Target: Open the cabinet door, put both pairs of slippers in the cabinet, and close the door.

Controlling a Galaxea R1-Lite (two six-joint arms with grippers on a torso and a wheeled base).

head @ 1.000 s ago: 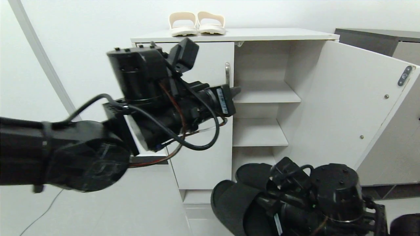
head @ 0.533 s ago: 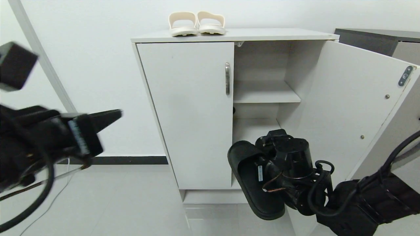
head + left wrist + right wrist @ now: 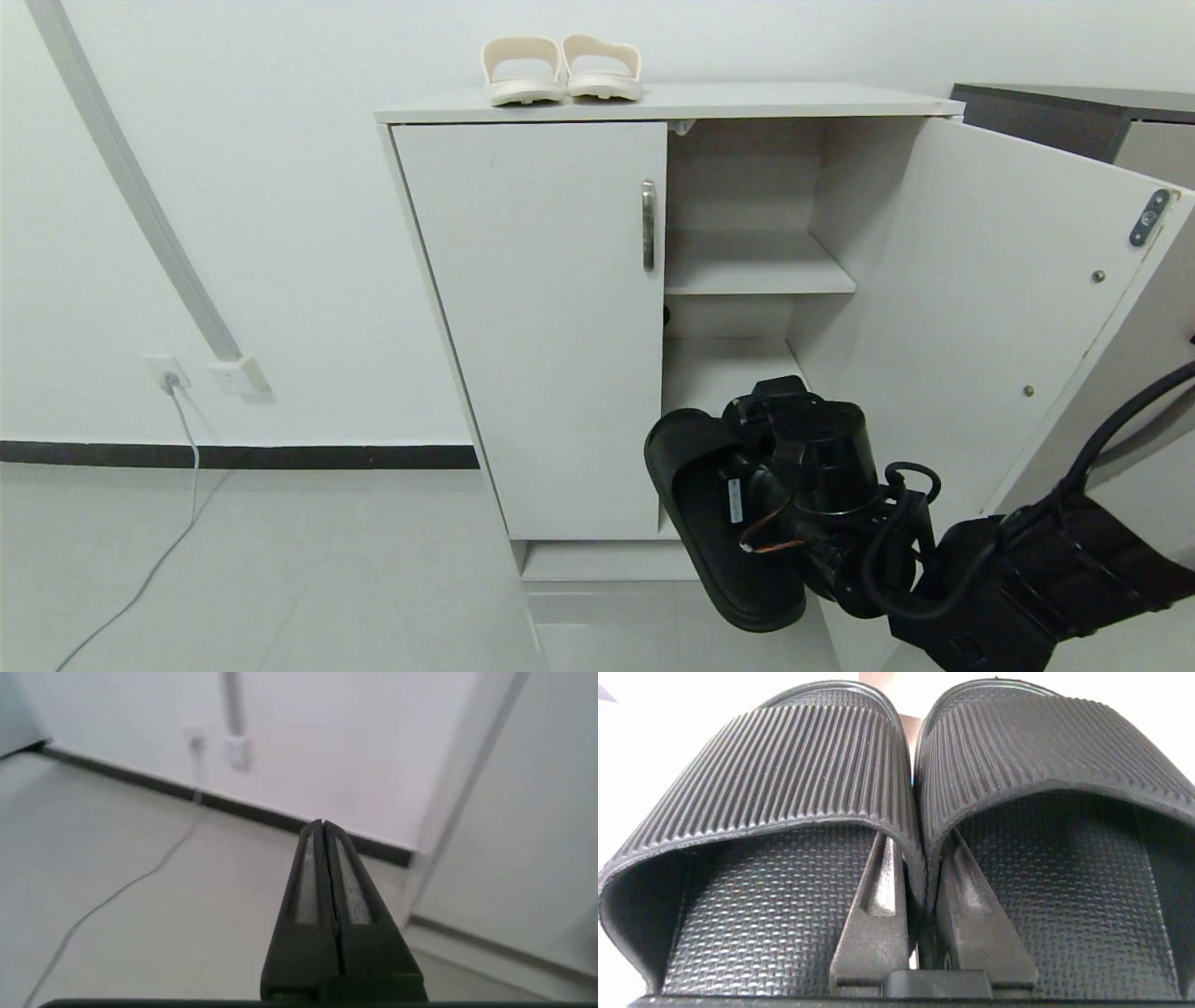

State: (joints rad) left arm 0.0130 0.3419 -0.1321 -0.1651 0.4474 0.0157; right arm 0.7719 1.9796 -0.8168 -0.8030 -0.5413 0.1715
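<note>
R gripper [image 3: 920, 873] clamped on black slippers [image 3: 724, 532], low before open cabinet [image 3: 532, 327]; L gripper [image 3: 323, 849] pinched closed

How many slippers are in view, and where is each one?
4. Two cream slippers sit side by side on the cabinet; two black slippers are clamped together by the right gripper, before its open side.

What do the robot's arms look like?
The right arm is chunky and black with round joints, looping black cables, a reddish wire and a small white label. The left end effector has two long, tapering black fingers with grey textured pads.
</note>
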